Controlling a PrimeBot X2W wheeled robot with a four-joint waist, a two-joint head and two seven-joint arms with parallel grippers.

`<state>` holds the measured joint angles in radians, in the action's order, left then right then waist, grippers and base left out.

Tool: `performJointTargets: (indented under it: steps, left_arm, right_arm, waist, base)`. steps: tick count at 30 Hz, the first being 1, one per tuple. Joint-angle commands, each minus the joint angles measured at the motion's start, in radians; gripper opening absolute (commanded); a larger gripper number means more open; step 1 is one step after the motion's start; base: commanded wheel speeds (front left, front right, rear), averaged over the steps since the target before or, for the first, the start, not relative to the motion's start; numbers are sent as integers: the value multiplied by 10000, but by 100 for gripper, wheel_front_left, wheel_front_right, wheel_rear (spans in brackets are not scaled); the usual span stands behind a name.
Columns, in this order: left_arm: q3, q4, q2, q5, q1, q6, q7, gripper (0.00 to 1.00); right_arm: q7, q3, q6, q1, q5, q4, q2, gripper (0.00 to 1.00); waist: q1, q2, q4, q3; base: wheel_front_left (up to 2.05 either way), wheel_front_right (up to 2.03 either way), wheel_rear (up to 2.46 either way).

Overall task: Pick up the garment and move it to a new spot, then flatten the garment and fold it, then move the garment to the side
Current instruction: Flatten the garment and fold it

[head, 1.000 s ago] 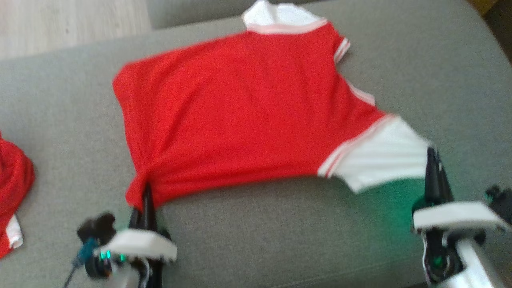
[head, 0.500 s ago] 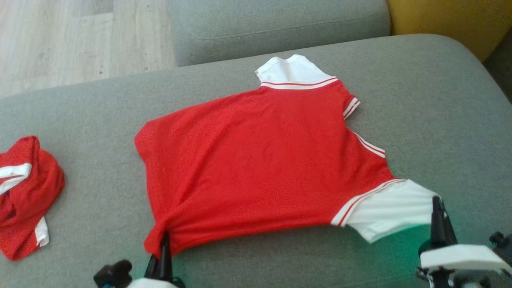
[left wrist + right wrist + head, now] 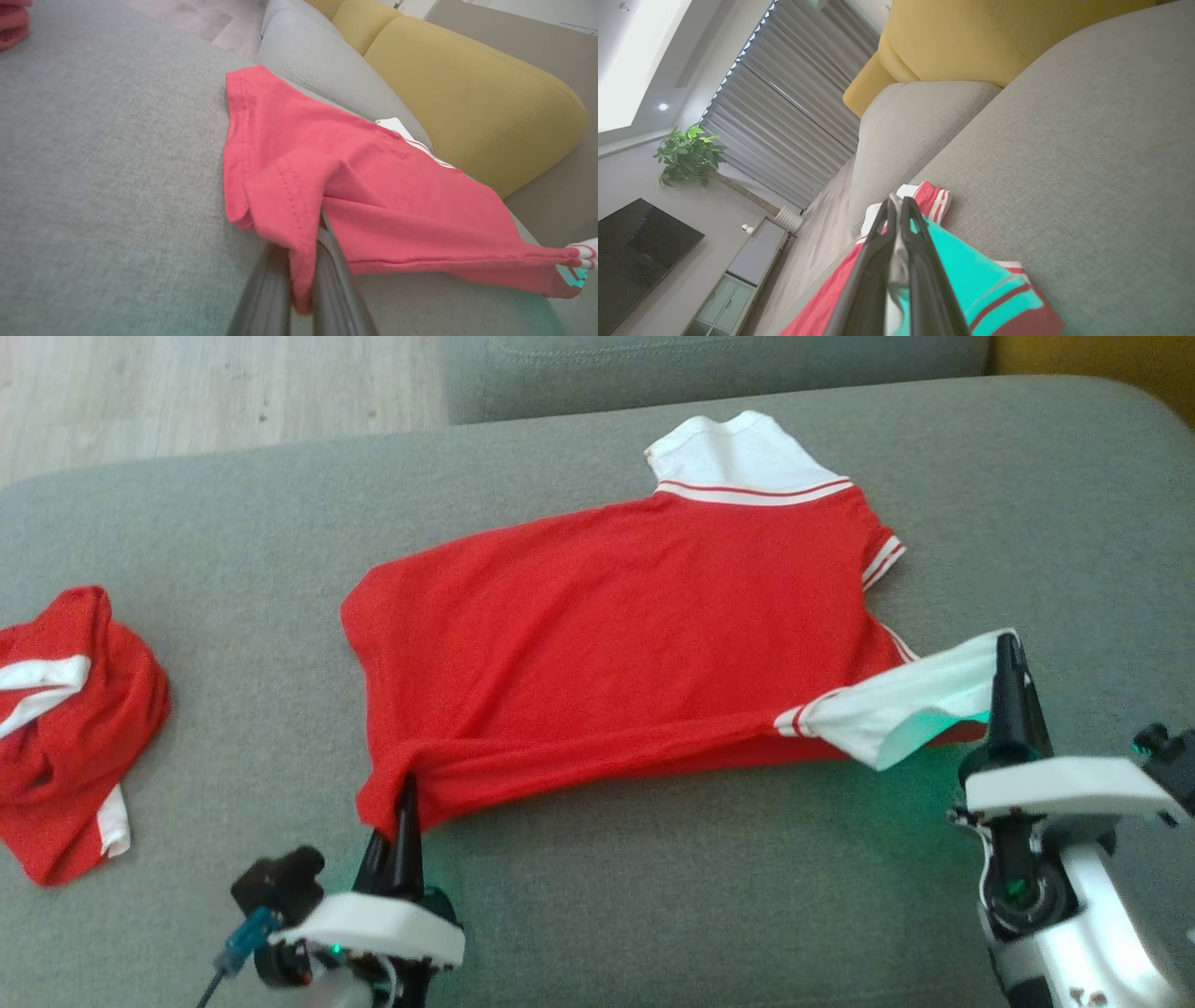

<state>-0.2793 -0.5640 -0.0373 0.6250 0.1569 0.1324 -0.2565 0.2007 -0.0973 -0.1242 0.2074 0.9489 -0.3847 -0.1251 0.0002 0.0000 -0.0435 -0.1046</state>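
Grey sofa seat [image 3: 653, 905]: red garment [image 3: 616, 625] spread mid-cushion, mostly flat, near edge lifted. Second red bundle [image 3: 75, 728] well apart, at left. Left tool [image 3: 404, 793] clamped on hem corner [image 3: 381, 800]; right tool [image 3: 1005, 649] clamped on white sleeve [image 3: 896, 705]. Judgement: relocating and flattening look done, fold just starting, side placement left.

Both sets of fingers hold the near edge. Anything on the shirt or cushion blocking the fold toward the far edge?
Nothing visible does: nothing lies on the shirt or the cushion beyond it. A crumpled red garment lies apart on the robot's left, off the fold path.
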Motion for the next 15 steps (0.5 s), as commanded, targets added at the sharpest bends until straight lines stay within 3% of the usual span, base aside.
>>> performJointTargets:
  steps: [1,15]
  left_arm:
    - [240,283,-130,17,647,-18,-53,0]
    - [-110,-76,-130,423,1693,-18,-53,0]
  right_arm:
    - [-1,-245,-65,635,-70,99,24,0]
    - [309,-348,-65,2466,-328,-1788,71,0]
  waist:
    - [-2,0,121,-153]
    - [-2,0,321,-660]
  base:
    - [0,0,0]
    - [0,0,0]
